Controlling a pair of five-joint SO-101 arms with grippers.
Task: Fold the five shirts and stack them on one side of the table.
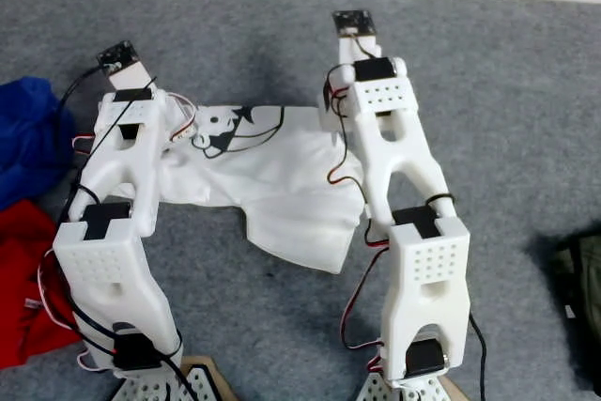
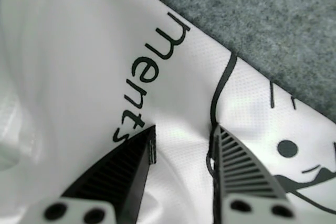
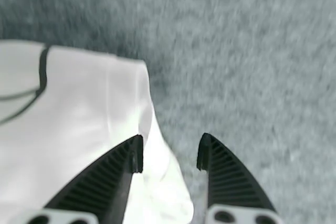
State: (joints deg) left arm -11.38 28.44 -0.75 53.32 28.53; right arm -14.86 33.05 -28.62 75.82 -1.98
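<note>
One white shirt (image 1: 282, 185) lies rumpled on the grey worktop (image 1: 488, 138) between the arms. Left tool (image 2: 181, 140) hangs with jaws apart over its black print; right tool (image 3: 169, 148), also apart, straddles a shirt edge. Folding looks barely begun; next, both must pinch cloth.

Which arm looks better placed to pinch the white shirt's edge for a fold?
Likely the right: the open right gripper straddles the edge of the white shirt, with grey table beside it. The left gripper, also open, sits over flat printed cloth inside the edge.
</note>
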